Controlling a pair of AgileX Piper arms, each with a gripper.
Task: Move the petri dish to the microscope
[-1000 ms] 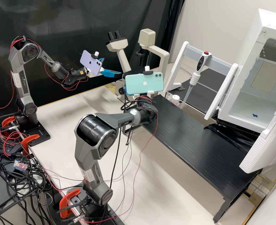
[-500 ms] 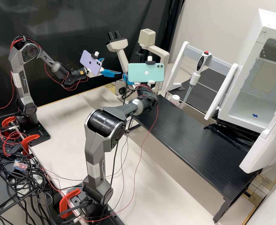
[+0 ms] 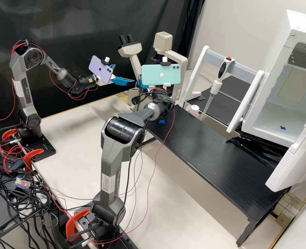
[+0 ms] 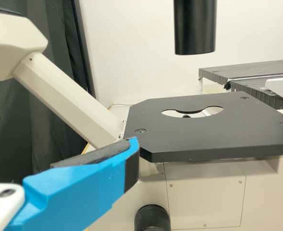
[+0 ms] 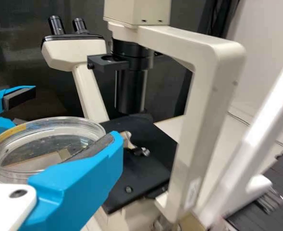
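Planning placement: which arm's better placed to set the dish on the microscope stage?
Right, likely: the right gripper holds the petri dish near the microscope stage; the left gripper is open and looks empty.

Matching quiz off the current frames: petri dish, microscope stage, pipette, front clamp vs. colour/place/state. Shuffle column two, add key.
Column 1
1. Petri dish
2. Microscope stage
3. Pipette
4. Front clamp

Column 2
A. Red button on top
B. Black and flat, with a cut-out
C. Orange-red all over
D. Clear and round, off the stage

Pairs: 1-D, 2-B, 3-A, 4-C
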